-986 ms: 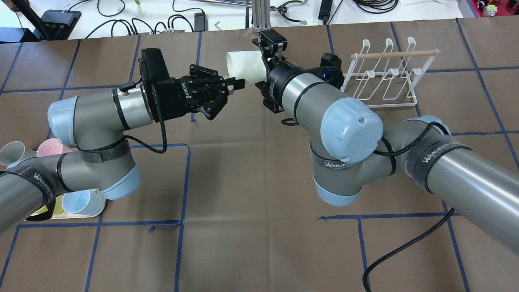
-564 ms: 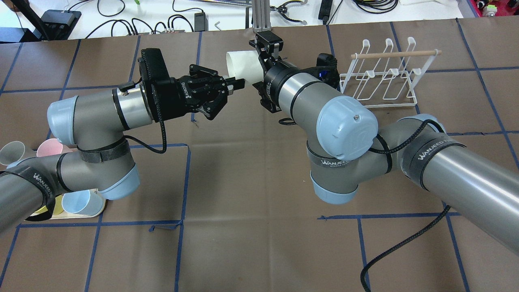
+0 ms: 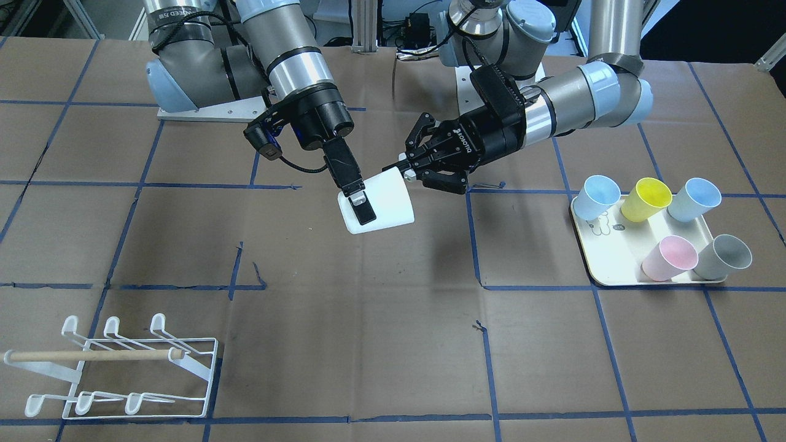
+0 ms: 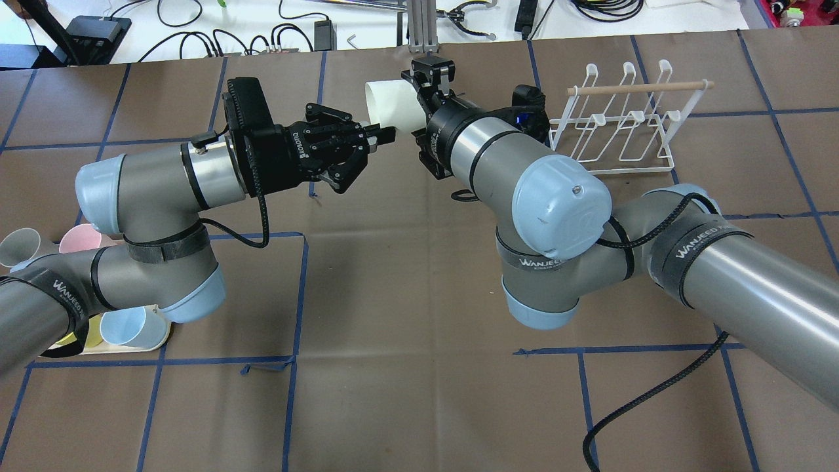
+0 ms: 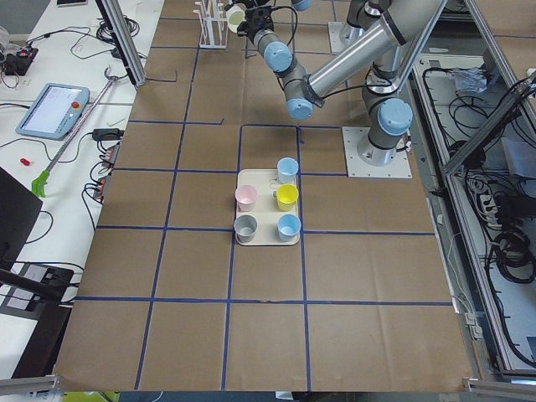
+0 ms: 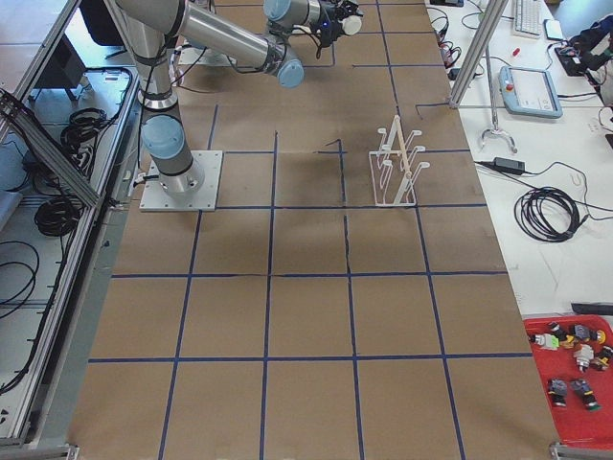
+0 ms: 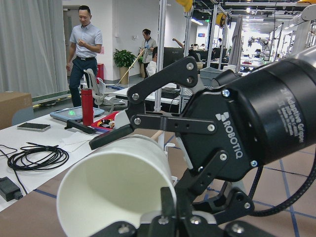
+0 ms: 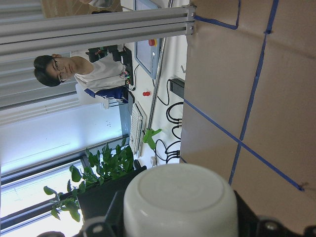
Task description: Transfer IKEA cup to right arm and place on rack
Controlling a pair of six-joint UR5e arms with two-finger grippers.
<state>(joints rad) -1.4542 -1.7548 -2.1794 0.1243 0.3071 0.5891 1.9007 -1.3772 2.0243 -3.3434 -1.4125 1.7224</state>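
A white IKEA cup hangs on its side in mid-air above the table's middle. My left gripper is shut on its rim, one finger inside the mouth, as the left wrist view shows around the cup. From the other side my right gripper straddles the cup's base end, and a finger pad lies flat on the wall. In the right wrist view the cup's base sits between the fingers. The white wire rack stands on the table right of the right arm.
A cream tray with several coloured cups sits by the left arm's side. The right arm's black cable trails over the table. People stand beyond the table in the wrist views.
The right gripper has pushed a little further along the cup and its fingers have drawn in against the wall. The left gripper and the cup have held still.
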